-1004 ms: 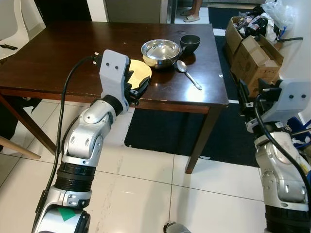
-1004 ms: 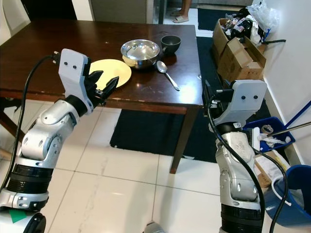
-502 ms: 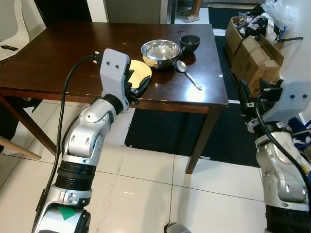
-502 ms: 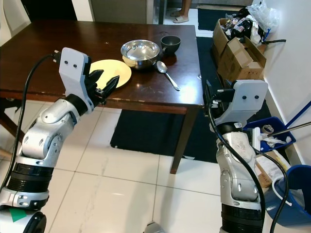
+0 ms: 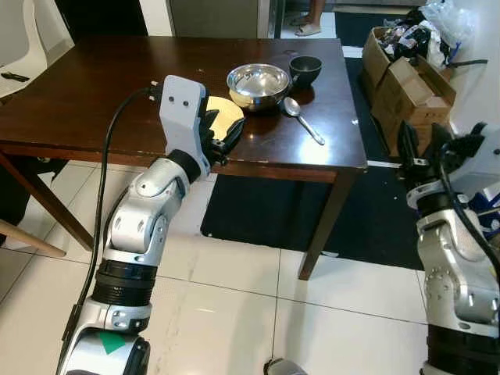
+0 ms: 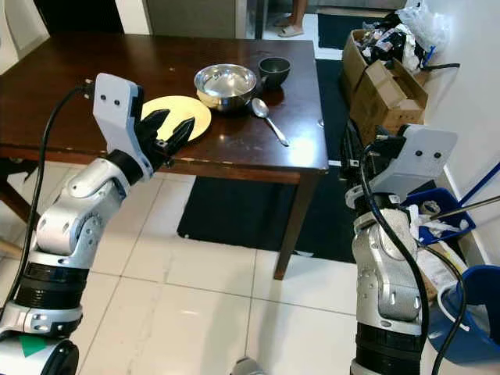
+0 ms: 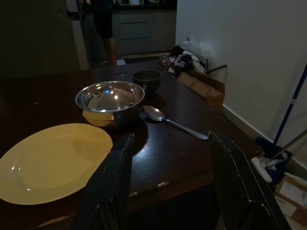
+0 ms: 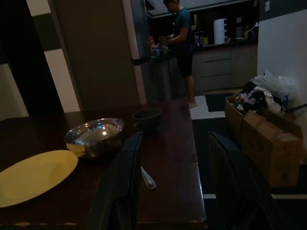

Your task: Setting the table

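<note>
A yellow plate (image 6: 185, 114) lies near the front edge of the dark wooden table (image 6: 70, 74). Behind it stand a steel bowl (image 6: 225, 80) and a small dark bowl (image 6: 274, 69), with a spoon (image 6: 269, 119) to their right. My left gripper (image 6: 170, 126) is open at the plate's near rim, just above the table edge, its fingers (image 7: 115, 177) empty. My right gripper (image 5: 420, 144) is open and empty, raised off the table's right side and pointing along the tabletop. In the right wrist view the plate (image 8: 33, 175) and steel bowl (image 8: 94, 134) lie ahead.
Cardboard boxes (image 6: 383, 78) full of clutter stand right of the table. A dark rug (image 6: 234, 211) lies under it on white tiles. A blue bin (image 6: 469, 312) is at the lower right. A person (image 8: 182, 38) stands far back in the kitchen.
My right arm has barely moved and its wrist has turned. My left gripper has stayed in place by the plate.
</note>
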Robot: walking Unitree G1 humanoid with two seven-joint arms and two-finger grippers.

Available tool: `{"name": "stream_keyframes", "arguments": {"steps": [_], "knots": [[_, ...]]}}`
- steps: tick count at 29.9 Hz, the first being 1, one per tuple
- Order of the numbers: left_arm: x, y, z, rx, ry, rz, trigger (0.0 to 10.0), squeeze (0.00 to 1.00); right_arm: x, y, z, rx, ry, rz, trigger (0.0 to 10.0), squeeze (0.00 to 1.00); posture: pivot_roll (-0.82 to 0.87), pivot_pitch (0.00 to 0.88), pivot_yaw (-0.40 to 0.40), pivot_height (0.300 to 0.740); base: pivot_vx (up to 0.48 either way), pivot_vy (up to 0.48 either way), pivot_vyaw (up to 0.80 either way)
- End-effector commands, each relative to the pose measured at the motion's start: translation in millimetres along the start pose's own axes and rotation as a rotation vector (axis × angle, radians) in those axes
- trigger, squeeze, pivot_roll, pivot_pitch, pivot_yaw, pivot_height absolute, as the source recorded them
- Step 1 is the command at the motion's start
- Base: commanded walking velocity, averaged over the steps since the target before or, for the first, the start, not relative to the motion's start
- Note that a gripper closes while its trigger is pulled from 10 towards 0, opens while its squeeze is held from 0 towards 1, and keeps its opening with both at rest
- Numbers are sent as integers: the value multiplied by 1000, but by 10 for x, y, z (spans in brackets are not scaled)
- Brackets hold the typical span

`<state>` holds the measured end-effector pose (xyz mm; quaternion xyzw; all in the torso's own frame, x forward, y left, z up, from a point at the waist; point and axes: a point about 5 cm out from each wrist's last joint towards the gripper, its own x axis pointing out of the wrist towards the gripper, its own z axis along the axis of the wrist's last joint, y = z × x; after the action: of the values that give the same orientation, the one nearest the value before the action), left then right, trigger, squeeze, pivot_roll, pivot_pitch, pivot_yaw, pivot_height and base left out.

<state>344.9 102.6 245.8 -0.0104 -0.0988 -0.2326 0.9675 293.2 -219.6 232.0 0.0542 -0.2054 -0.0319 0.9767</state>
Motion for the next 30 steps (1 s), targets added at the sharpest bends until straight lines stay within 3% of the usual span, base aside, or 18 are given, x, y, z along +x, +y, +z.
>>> {"name": "stream_keyframes", "arguments": {"steps": [1,13,17,21,30], "knots": [[-9,8,23,5,-14,2,10000,0,7,5,33,12,-9,-4,10000,0,-236,0,102,740,0,0,0],[-1,53,11,35,-1,21,10000,0,-8,-6,23,-2,2,-3,10000,0,-236,0,104,740,0,0,0],[-7,81,1,42,9,39,10000,0,-31,28,-49,-9,38,33,10000,0,-235,0,103,740,0,0,0],[-10,98,-21,56,5,67,10000,0,-85,159,-149,17,89,127,10000,0,-232,0,98,740,0,0,0],[6,69,-19,78,-16,70,10000,0,-91,175,-160,19,97,151,10000,0,-236,0,96,740,432,0,0]]}}
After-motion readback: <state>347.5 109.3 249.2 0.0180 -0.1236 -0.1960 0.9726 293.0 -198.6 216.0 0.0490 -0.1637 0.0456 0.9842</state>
